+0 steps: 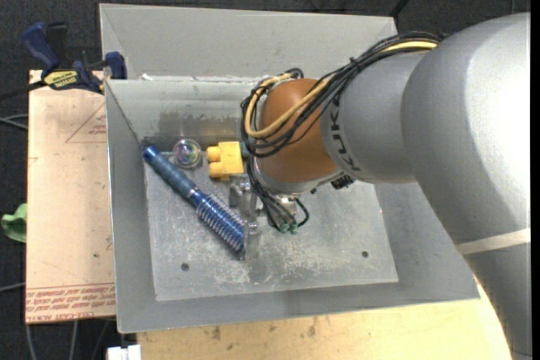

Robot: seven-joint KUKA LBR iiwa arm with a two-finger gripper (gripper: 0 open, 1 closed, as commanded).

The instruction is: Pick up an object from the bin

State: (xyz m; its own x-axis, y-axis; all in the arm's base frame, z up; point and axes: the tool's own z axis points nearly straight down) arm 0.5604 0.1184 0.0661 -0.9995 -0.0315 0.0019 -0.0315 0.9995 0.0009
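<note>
Claw (250, 213) is low at the centre of the bin (337, 257), just beside the bristled end of a blue brush (196, 200) lying diagonally on the left. Whether the claw is open or closed cannot be determined. A yellow block (223, 158) lies near.

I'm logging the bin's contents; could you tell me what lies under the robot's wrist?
A yellow plastic block pokes out at its left; the gripper hangs by the blue brush. The bin floor beneath is hidden.
</note>
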